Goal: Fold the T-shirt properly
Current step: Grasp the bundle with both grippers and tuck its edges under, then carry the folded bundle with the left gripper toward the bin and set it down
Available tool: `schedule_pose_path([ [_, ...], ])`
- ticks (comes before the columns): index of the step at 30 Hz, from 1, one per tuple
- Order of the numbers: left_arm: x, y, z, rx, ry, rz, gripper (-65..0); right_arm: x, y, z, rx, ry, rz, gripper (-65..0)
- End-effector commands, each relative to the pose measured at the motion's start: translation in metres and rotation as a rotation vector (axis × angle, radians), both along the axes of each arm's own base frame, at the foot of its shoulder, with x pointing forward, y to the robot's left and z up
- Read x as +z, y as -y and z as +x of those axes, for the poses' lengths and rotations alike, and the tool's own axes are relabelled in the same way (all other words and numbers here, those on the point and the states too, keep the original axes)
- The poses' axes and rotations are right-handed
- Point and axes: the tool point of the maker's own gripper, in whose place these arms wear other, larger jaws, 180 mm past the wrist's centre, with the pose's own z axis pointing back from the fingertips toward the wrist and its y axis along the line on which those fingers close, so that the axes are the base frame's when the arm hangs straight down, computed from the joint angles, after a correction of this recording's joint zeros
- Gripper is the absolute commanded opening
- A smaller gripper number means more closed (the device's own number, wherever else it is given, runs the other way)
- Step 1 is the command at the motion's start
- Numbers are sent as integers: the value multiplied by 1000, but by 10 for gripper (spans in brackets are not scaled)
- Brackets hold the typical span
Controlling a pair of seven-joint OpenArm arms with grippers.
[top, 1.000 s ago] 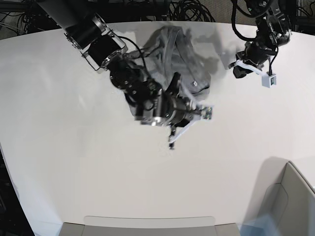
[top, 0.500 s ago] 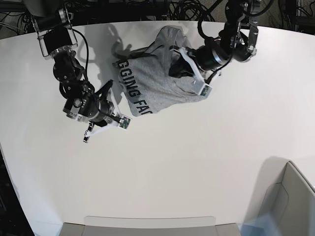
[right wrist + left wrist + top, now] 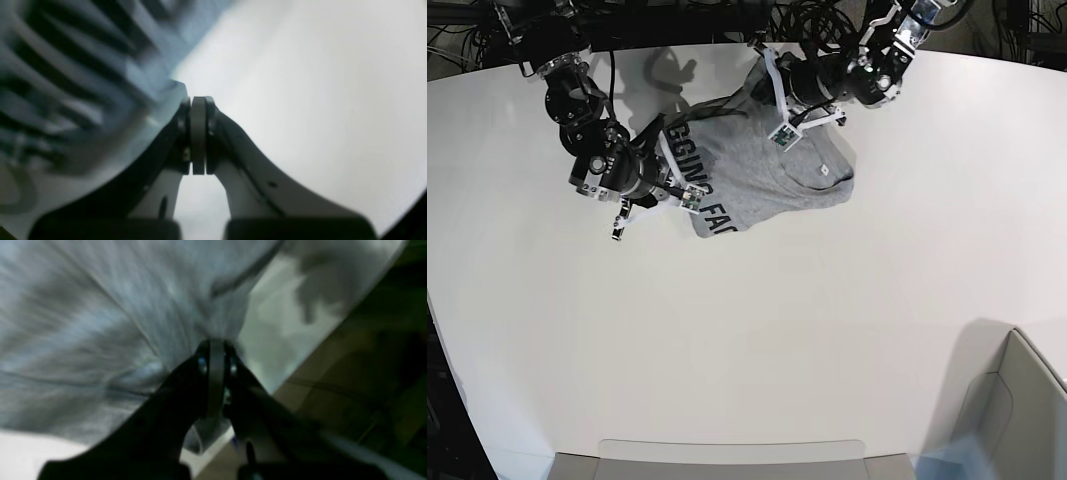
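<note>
Progress is slight: the T-shirt (image 3: 762, 175) lies bunched and skewed near the far edge of the worktop (image 3: 757, 330), lettered side partly up, with no clean fold visible in the base view. I judge the work to be at the spreading stage; flattening, squaring the garment and every fold proper are not yet done.

My left gripper (image 3: 779, 100) sits at the far end of the garment. In the left wrist view its jaws are pressed together with grey cloth gathered at the tips (image 3: 215, 350), so I read it as pinching the T-shirt, though blur prevents me from saying which hem or seam.

My right gripper (image 3: 662, 185) is at the garment's lettered edge. In the right wrist view its jaws are also pressed together (image 3: 198, 133), and the printed fabric lies just beside them on one flank. Whether any cloth is caught between the jaws I cannot tell; grey cloth runs right up to the tips on their left side.

Surroundings: dark cabling (image 3: 807, 15) runs behind the far edge of the worktop, and a pale grey bin (image 3: 1012, 410) stands at the near corner, well apart from the work. Nothing else lies on the worktop near the garment. The only obstruction I judge is the cloth's own crumpling, and both arms crowding the same far strip.
</note>
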Motion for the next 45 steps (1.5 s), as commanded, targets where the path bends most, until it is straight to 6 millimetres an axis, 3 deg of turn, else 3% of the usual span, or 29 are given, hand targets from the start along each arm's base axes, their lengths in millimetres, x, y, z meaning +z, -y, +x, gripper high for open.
schedule_pose_path([
  [1, 2, -5, 8, 5, 33, 13, -650, 8, -4, 5, 1, 27, 15, -650],
  [4, -1, -18, 17, 39, 39, 41, -650, 3, -9, -3, 3, 7, 27, -650],
  [11, -10, -90, 56, 266, 55, 119, -650, -8, -49, -40, 121, -49, 61, -650],
  [14, 2, -108, 95, 326, 118, 130, -650, -13, -64, -55, 178, -75, 66, -650],
  [17, 8, -113, 129, 358, 162, 117, -650, -8, -76, -60, 187, -68, 94, -650],
  [23, 25, -89, 187, 430, 268, -8, -650, 19, -78, -65, 167, 0, 154, -650],
  [28, 50, -77, 224, 472, 361, -85, -650, 39, -43, -59, 53, 70, 163, -650],
  [30, 69, -74, 233, 481, 420, -118, -650, 41, -19, -50, -44, 85, 152, -650],
  [32, 92, -73, 237, 486, 482, -148, -650, 45, 9, -38, -153, 114, 145, -650],
  [35, 122, -56, 236, 460, 550, -202, -650, 54, 48, -23, -304, 161, 134, -650],
  [41, 97, -7, 173, 366, 458, -254, -650, 63, 99, -16, -441, 208, 85, -650],
  [45, 88, 23, 140, 287, 408, -278, -650, 62, 103, -18, -441, 204, 72, -650],
])
